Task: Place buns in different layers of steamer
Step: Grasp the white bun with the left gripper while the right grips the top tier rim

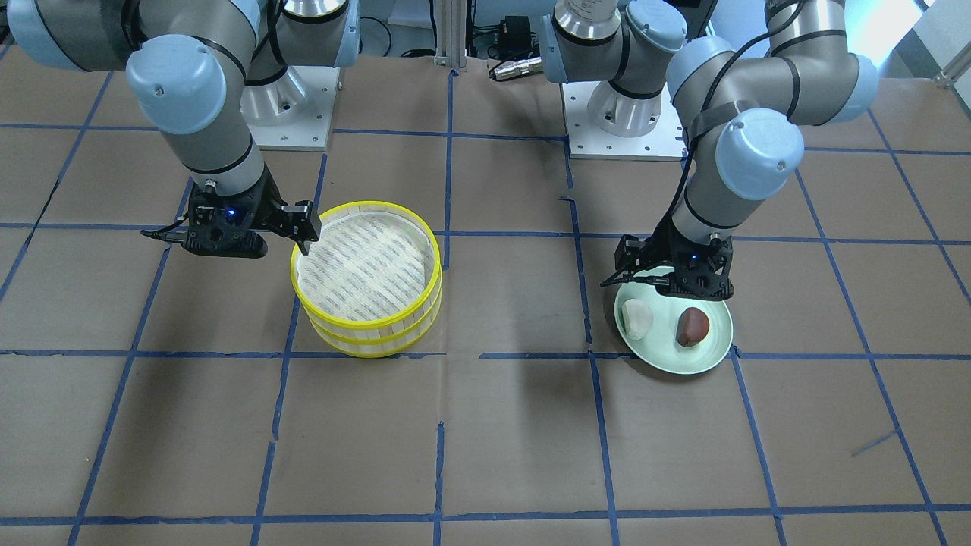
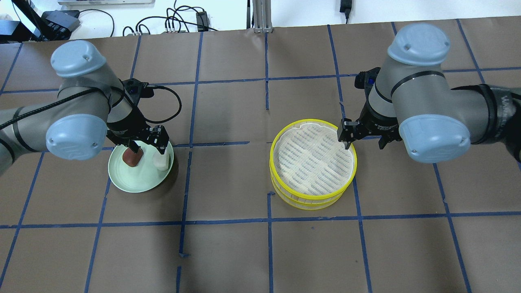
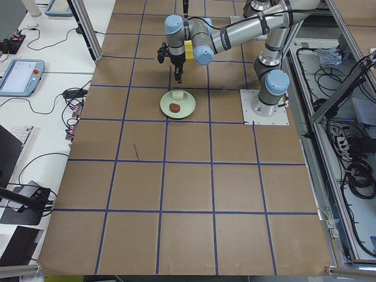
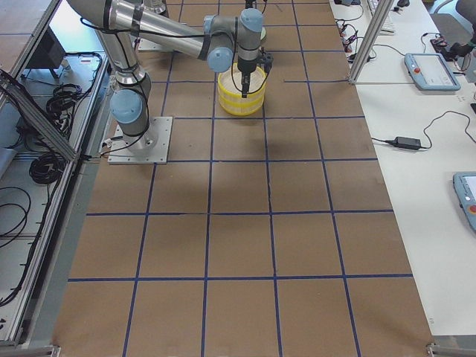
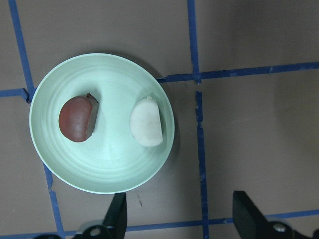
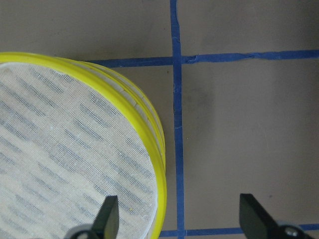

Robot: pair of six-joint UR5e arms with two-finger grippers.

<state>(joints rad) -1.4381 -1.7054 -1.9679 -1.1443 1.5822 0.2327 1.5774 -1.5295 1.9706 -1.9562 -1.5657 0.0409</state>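
Plate [image 5: 109, 169] bearing white bun [image 5: 146, 122] and reddish-brown bun [image 5: 77, 119]; left gripper [image 5: 180, 216] wide-spread above its rim. Astride steamer [image 6: 149, 129] rim, right gripper [image 6: 179, 214] likewise spread.

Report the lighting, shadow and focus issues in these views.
Front-facing view: glare washes out the top right corner, and soft dark shadows fall on the table. Left wrist view: sharp, with the plate throwing a dark shadow along its right side. Right wrist view: the steamer rim and mesh floor are crisp, with no glare.
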